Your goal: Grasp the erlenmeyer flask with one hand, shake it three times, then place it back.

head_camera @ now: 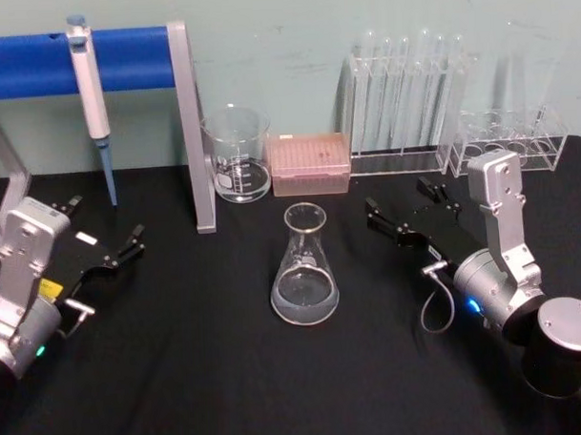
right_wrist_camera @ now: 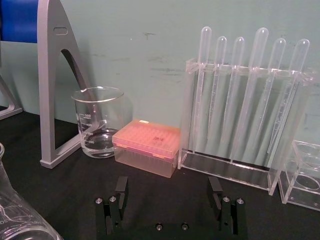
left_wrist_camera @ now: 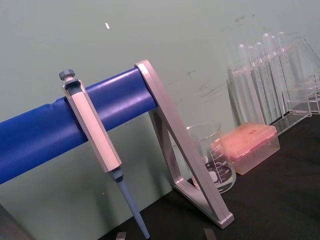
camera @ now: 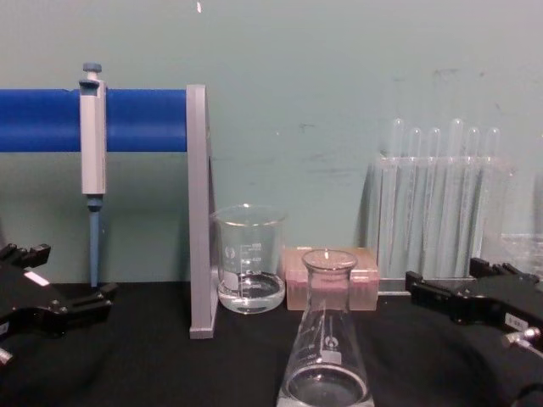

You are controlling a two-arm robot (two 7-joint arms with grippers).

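Observation:
The erlenmeyer flask [head_camera: 304, 274] stands upright in the middle of the black table, with a little clear liquid in its base. It also shows low in the chest view [camera: 327, 356] and at a corner of the right wrist view [right_wrist_camera: 15, 212]. My right gripper [head_camera: 398, 197], the hand with the silver wrist and grey cable, hovers to the flask's right, open and holding nothing [right_wrist_camera: 168, 186] [camera: 444, 273]. My left gripper [head_camera: 107, 219] hovers open at the table's left, well away from the flask [camera: 72, 271].
Behind the flask stand a glass beaker [head_camera: 237, 153] with some liquid, a pink tip box [head_camera: 311, 164] and a clear rack of tubes [head_camera: 406, 99]. A pipette [head_camera: 91, 100] hangs on a blue bar with a grey post [head_camera: 192, 125]. A small clear rack [head_camera: 517, 138] sits back right.

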